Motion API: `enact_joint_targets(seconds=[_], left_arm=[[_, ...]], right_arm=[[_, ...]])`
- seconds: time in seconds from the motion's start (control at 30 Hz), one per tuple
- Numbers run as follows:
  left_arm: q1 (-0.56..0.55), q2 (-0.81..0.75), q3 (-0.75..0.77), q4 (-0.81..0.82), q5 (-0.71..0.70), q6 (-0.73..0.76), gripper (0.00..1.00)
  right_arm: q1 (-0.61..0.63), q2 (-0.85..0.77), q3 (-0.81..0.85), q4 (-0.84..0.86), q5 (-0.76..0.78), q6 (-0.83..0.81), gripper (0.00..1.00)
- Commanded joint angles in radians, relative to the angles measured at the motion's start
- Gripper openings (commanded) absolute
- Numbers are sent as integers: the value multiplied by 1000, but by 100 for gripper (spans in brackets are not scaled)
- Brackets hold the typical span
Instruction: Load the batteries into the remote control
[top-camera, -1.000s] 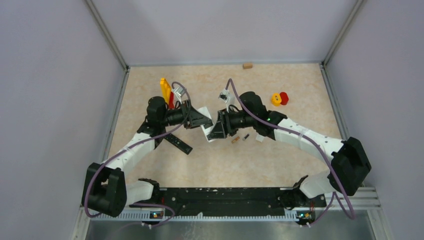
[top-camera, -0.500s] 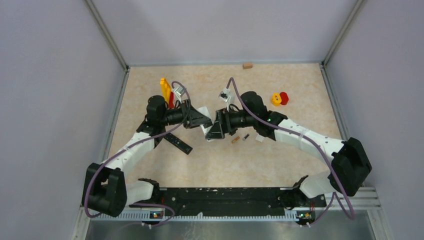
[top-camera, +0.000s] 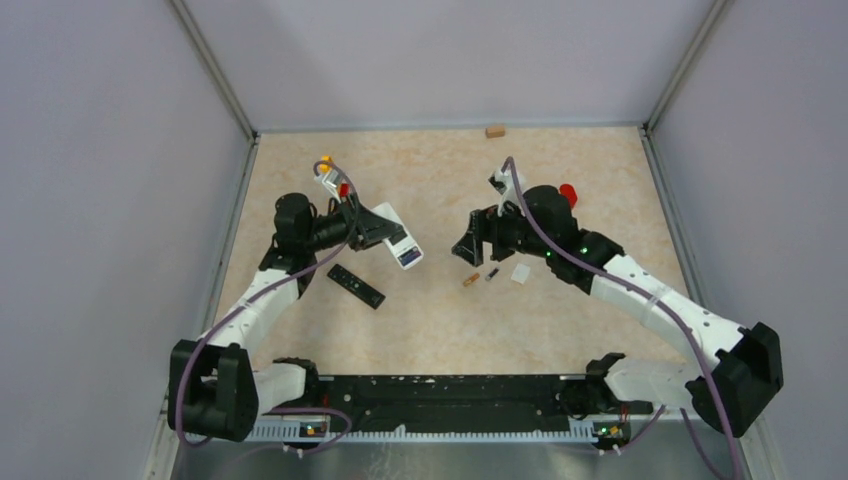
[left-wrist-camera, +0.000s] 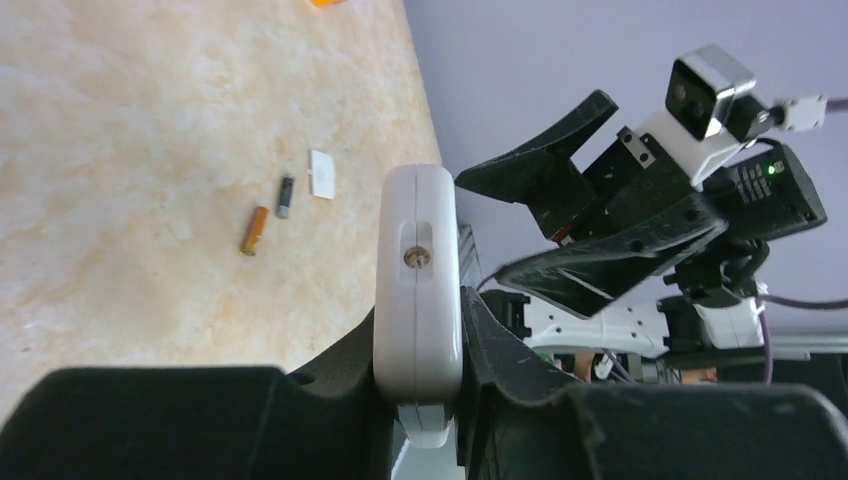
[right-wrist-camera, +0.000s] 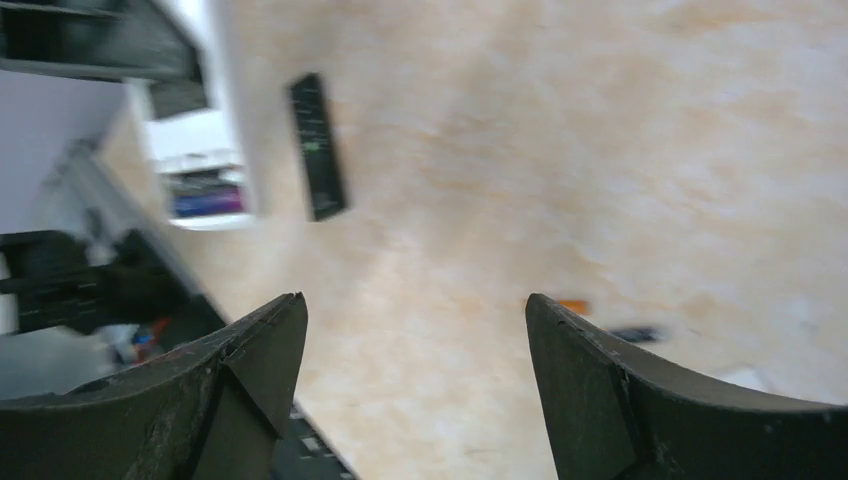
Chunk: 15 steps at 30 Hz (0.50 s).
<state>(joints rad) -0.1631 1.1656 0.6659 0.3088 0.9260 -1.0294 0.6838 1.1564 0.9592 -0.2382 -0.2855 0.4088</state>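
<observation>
My left gripper (left-wrist-camera: 420, 312) is shut on a white remote control (left-wrist-camera: 418, 250), gripping its two flat sides, and holds it above the table (top-camera: 404, 250). In the right wrist view the white remote (right-wrist-camera: 195, 160) shows a purple-blue cell in its open compartment. An orange battery (top-camera: 471, 280) and a dark battery (top-camera: 491, 274) lie side by side on the table, also seen from the left wrist as the orange battery (left-wrist-camera: 254, 230) and the dark battery (left-wrist-camera: 285, 196). My right gripper (top-camera: 470, 250) hovers open just above and left of them, nothing between its fingers (right-wrist-camera: 270, 350).
A black remote (top-camera: 357, 286) lies on the table below the left gripper. A small white cover piece (top-camera: 520, 273) rests right of the batteries. A red toy (top-camera: 568, 192) is behind the right arm, a wooden block (top-camera: 494, 131) at the far wall.
The right gripper opened, let go of the white remote's end and drew back to the right. The left arm swung left, carrying the white remote away from the right gripper.
</observation>
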Motion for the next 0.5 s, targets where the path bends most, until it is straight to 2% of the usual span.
enact_joint_targets(seconds=[0.0,0.13,0.27,0.4,0.47], left_arm=[[52,-30,-32,-41,-50,63,0],[79,-30,-45,-65,-46,82,0],[86,-33,-41,-90,-50,93,0],[94,-36,-25,-115,-34,102,0],[96,-37,-18,-133,-34,119,0]], right_arm=[[-12,44,26,-293,410,-306,82],[-20,165,49,-445,442,-510,82],[-55,286,83,-497,347,-636,84],[-76,378,140,-531,419,-710,84],[-109,391,130,-497,377,-769,85]])
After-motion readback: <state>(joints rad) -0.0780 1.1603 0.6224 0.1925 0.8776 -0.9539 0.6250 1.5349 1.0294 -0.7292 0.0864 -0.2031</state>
